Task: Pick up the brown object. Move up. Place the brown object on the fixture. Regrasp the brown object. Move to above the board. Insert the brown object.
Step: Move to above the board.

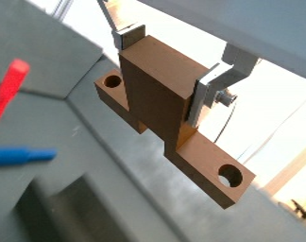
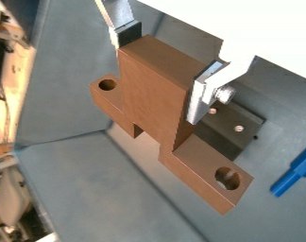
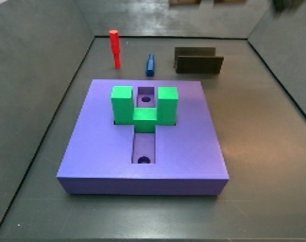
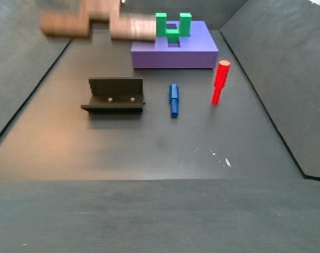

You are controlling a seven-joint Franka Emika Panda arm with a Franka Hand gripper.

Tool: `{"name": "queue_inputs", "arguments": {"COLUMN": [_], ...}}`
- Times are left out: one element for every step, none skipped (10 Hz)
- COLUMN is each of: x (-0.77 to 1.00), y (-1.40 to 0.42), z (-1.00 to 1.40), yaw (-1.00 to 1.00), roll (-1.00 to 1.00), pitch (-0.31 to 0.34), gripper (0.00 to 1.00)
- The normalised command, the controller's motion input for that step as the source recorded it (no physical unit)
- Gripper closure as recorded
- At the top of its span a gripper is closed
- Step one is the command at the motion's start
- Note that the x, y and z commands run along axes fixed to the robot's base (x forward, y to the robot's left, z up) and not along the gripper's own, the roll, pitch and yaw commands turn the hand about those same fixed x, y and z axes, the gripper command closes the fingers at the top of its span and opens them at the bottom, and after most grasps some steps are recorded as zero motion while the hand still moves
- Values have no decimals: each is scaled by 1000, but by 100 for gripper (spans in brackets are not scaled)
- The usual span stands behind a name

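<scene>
My gripper [image 1: 168,68] is shut on the brown object [image 1: 149,95], its silver fingers [image 1: 209,93] pressed against both sides of the raised middle block; this shows in both wrist views [image 2: 166,64]. The light-brown bar [image 2: 149,104] has a round hole near each end. It hangs in the air, blurred in a side view [image 4: 94,25]. The dark fixture [image 4: 113,96] stands on the floor below it, partly visible past the bar in a wrist view [image 2: 240,128], and also shows in a side view [image 3: 200,61]. The lavender board [image 3: 181,142] with its green block [image 3: 143,104] lies apart.
A red peg [image 4: 219,81] stands and a blue peg [image 4: 175,99] lies on the floor beside the fixture. Both also show in a side view, red [image 3: 115,47] and blue [image 3: 152,64]. Dark sloped walls ring the floor.
</scene>
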Motion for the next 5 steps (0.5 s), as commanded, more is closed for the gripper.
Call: {"name": "queue_inputs", "arguments": {"x": [-35, -17, 9, -980, -1009], "y": [-18, -23, -6, -1400, -1400], "z": [1400, 776, 383, 299, 280], "yaw": [11, 0, -6, -116, -113], "roll": [-22, -25, -16, -1000, -1000], "pitch": [-13, 2, 15, 147, 144], "gripper": [100, 100, 100, 100, 100]}}
